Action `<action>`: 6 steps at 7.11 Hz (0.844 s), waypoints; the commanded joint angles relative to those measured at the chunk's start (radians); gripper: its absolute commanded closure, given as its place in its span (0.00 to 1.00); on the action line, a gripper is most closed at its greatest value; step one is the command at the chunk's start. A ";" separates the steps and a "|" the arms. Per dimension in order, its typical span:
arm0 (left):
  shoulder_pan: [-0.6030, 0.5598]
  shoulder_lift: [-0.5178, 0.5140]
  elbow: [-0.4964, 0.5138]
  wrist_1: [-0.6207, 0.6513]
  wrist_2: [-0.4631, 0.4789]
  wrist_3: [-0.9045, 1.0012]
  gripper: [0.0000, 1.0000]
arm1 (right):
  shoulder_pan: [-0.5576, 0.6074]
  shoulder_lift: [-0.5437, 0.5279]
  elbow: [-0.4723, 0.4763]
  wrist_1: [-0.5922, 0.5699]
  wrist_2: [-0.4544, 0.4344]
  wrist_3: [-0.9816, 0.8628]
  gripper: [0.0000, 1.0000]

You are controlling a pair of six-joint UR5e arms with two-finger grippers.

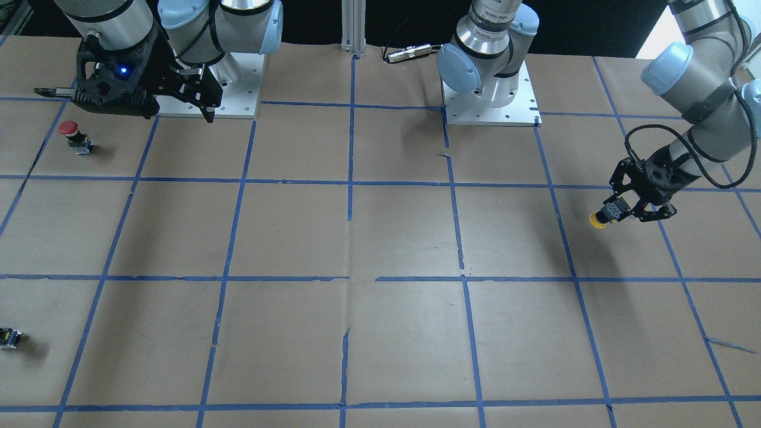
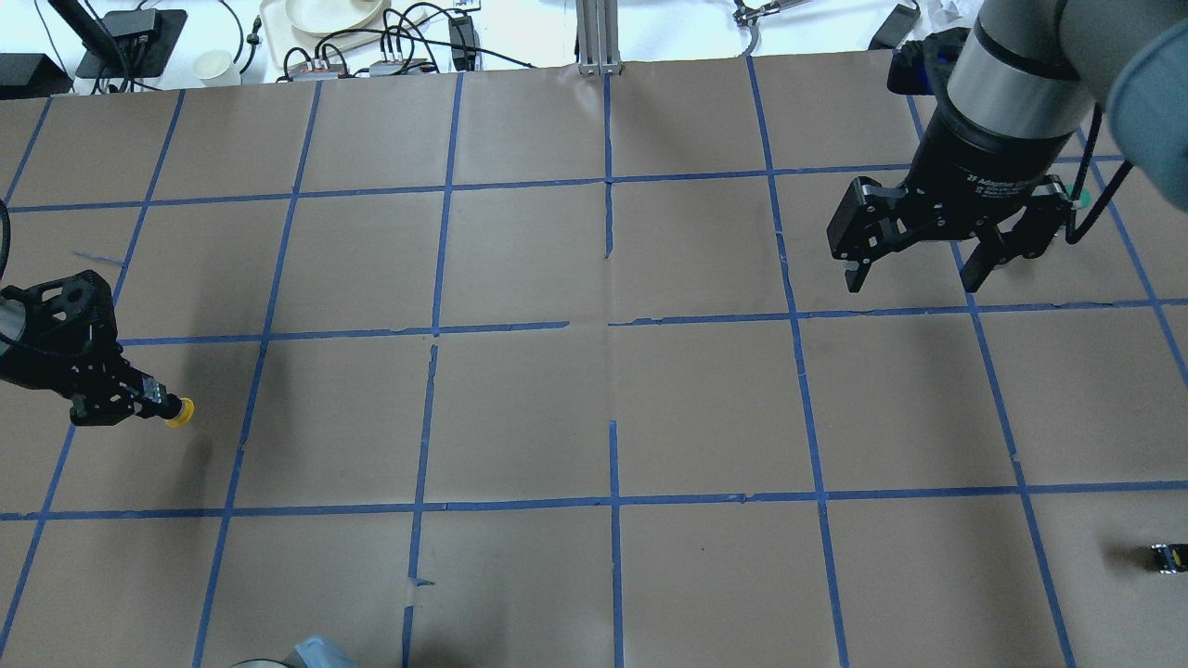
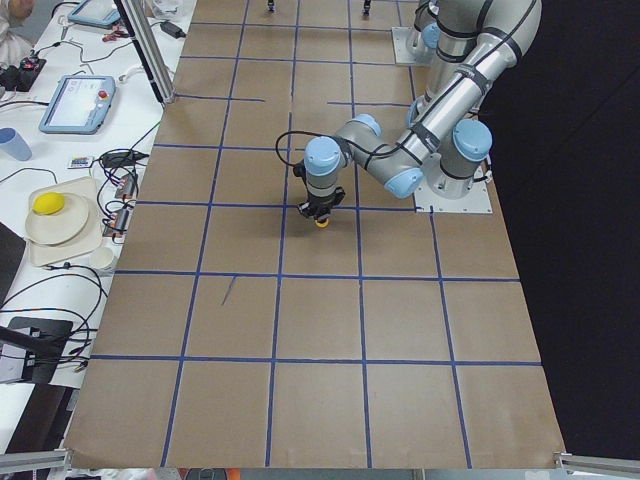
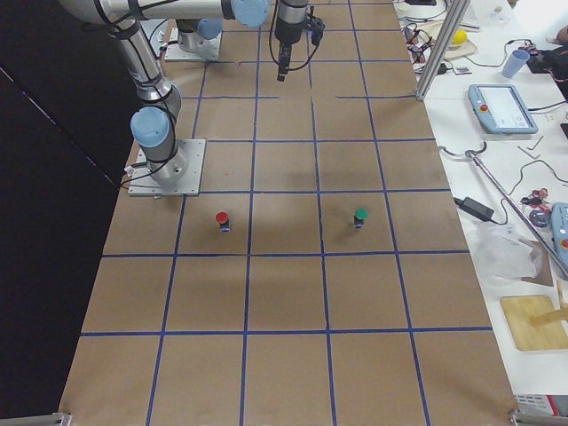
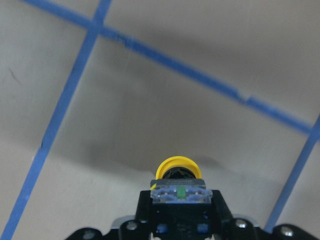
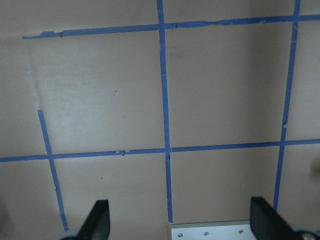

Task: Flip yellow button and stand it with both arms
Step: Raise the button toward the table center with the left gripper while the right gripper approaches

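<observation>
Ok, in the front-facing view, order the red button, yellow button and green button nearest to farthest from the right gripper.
1. Red button, beside the right gripper.
2. Green button, lower left edge.
3. Yellow button, far right, in left gripper.

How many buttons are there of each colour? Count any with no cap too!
yellow button: 1
red button: 1
green button: 1
black capless block: 0
Total: 3

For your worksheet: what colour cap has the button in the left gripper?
Yellow cap; clearest in the left wrist view.
</observation>
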 commanded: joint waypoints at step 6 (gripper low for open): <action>-0.345 0.078 0.310 -0.998 -0.732 -0.551 0.87 | -0.005 0.015 -0.018 -0.069 0.495 0.822 0.00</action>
